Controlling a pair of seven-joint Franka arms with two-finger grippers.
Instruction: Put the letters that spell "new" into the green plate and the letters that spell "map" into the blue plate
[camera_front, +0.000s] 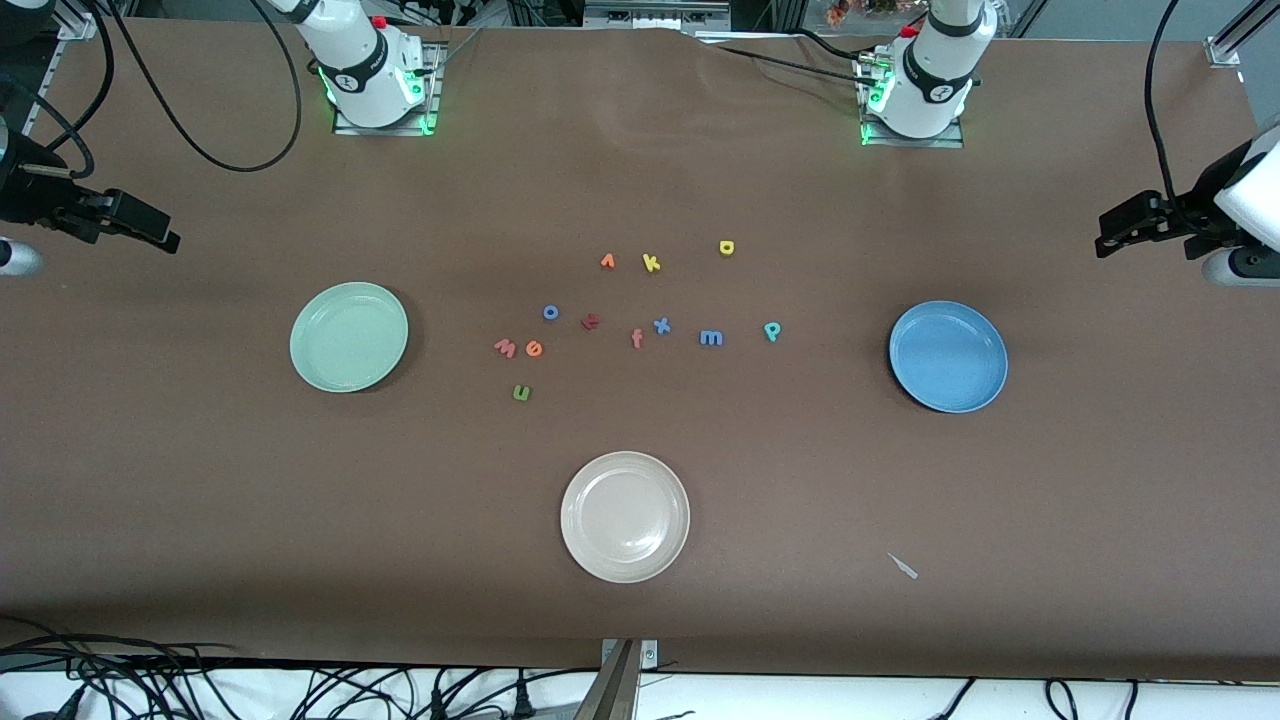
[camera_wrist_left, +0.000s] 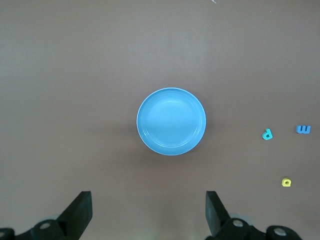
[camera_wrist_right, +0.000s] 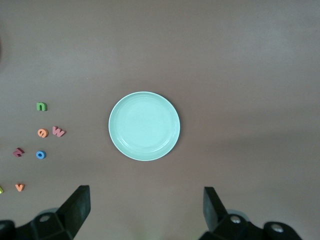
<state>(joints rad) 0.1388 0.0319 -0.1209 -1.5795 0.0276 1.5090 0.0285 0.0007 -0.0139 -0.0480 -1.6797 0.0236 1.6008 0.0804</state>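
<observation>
The green plate (camera_front: 349, 337) (camera_wrist_right: 144, 126) lies toward the right arm's end, the blue plate (camera_front: 948, 357) (camera_wrist_left: 171, 121) toward the left arm's end; both hold nothing. Between them lie the green n (camera_front: 521, 393) (camera_wrist_right: 41, 106), orange e (camera_front: 534, 349) (camera_wrist_right: 42, 132) and salmon w (camera_front: 505, 348) (camera_wrist_right: 59, 131), then the blue m (camera_front: 710, 338) (camera_wrist_left: 303, 129), teal p (camera_front: 772, 331) (camera_wrist_left: 267, 134) and yellow a (camera_front: 727, 248) (camera_wrist_left: 286, 182). My right gripper (camera_front: 150, 228) (camera_wrist_right: 146, 202) hangs open high over its table end. My left gripper (camera_front: 1120, 228) (camera_wrist_left: 149, 205) hangs open over the other end.
A beige plate (camera_front: 625, 516) sits nearer the camera than the letters. Among the letters lie a blue o (camera_front: 550, 313), blue x (camera_front: 661, 325), salmon f (camera_front: 637, 339), dark red letter (camera_front: 590, 321), orange arrow-like letter (camera_front: 607, 262) and yellow k (camera_front: 651, 263). A white scrap (camera_front: 903, 566) lies near the front edge.
</observation>
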